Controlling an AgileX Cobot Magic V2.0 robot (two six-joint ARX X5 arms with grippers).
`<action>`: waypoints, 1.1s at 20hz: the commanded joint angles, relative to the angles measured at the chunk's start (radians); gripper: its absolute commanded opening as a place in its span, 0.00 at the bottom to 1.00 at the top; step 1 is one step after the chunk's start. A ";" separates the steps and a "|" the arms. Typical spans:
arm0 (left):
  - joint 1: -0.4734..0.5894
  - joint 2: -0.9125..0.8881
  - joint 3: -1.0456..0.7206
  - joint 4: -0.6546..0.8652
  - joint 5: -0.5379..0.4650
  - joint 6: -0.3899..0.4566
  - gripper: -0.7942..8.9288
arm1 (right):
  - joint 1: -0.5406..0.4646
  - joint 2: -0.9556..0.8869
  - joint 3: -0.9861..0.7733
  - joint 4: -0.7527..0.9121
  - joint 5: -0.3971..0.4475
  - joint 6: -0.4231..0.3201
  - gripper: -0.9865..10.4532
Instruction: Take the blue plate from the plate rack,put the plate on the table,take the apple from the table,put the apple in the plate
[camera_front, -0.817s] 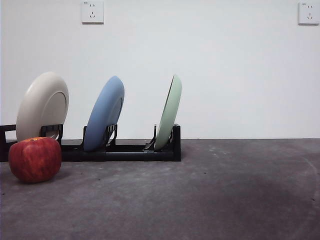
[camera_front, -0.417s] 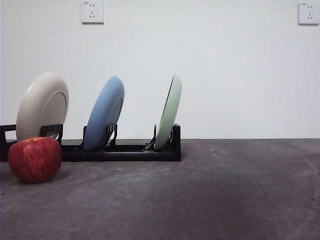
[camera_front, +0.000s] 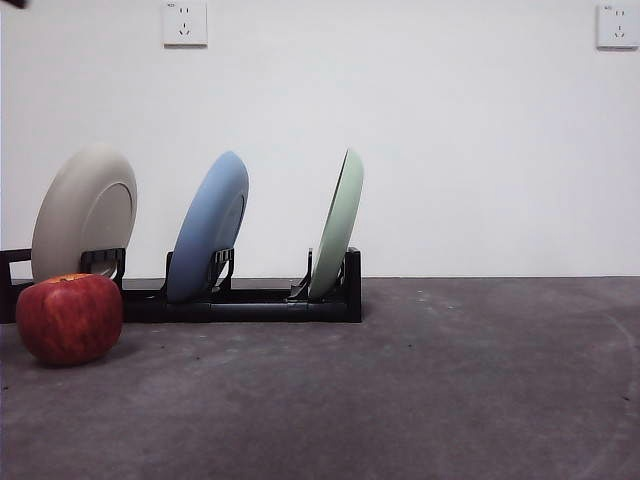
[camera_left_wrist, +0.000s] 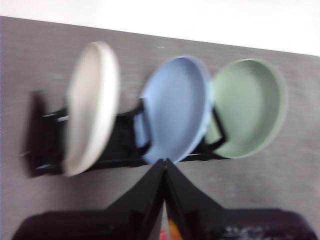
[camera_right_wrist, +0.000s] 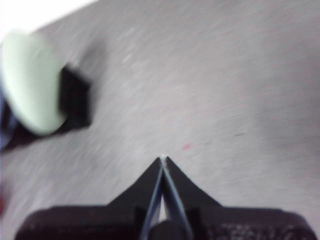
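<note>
The blue plate (camera_front: 210, 228) stands on edge in the middle slot of the black plate rack (camera_front: 250, 300), between a cream-white plate (camera_front: 85, 212) and a pale green plate (camera_front: 338, 224). The red apple (camera_front: 70, 318) sits on the dark grey table (camera_front: 420, 390) in front of the rack's left end. In the left wrist view my left gripper (camera_left_wrist: 164, 162) is shut and empty, high above the blue plate (camera_left_wrist: 176, 107) and rack (camera_left_wrist: 45, 145). My right gripper (camera_right_wrist: 163, 160) is shut and empty above bare table, to the side of the green plate (camera_right_wrist: 31, 85).
A white wall with two sockets (camera_front: 185, 23) stands behind the table. A black tip (camera_front: 12, 3) shows at the top left corner of the front view. The table stretches to the right of the rack.
A black tip has come into the top left corner of the front view. The plates, rack and apple have not moved.
</note>
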 joint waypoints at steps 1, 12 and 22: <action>-0.002 0.131 0.108 -0.018 0.093 -0.003 0.08 | 0.001 0.071 0.033 -0.029 -0.076 -0.051 0.09; -0.067 0.729 0.710 -0.161 0.285 -0.007 0.08 | 0.002 0.232 0.043 -0.114 -0.340 -0.129 0.09; -0.160 1.035 0.987 -0.256 0.197 -0.102 0.42 | 0.002 0.232 0.043 -0.154 -0.339 -0.126 0.09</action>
